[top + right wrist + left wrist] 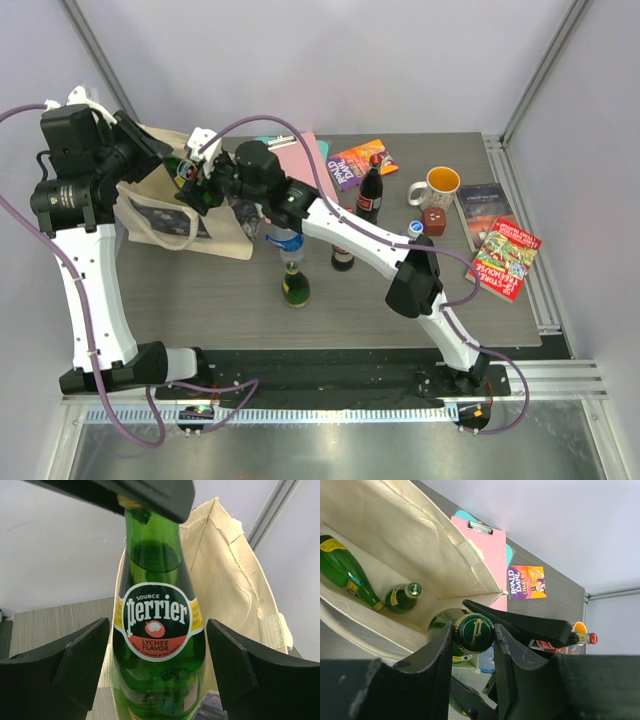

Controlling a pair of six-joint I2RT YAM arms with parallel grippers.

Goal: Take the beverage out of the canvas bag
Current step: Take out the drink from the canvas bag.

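The beverage, a green Perrier bottle (157,630) with a lychee label, stands upright at the mouth of the cream canvas bag (420,540). My left gripper (474,645) is shut on its green-and-gold cap (474,632). My right gripper (157,665) is open around the bottle's body, with a gap on each side. Two more green bottles (345,570) (402,596) lie inside the bag. In the top view the bag (185,225) lies at the table's left, and both grippers meet over its opening.
Standing right of the bag are a green bottle (295,285), a water bottle (285,243), a dark bottle (343,255) and a cola bottle (370,190). A mug (440,185), books (505,258) and a pink clipboard (300,155) lie farther back and right.
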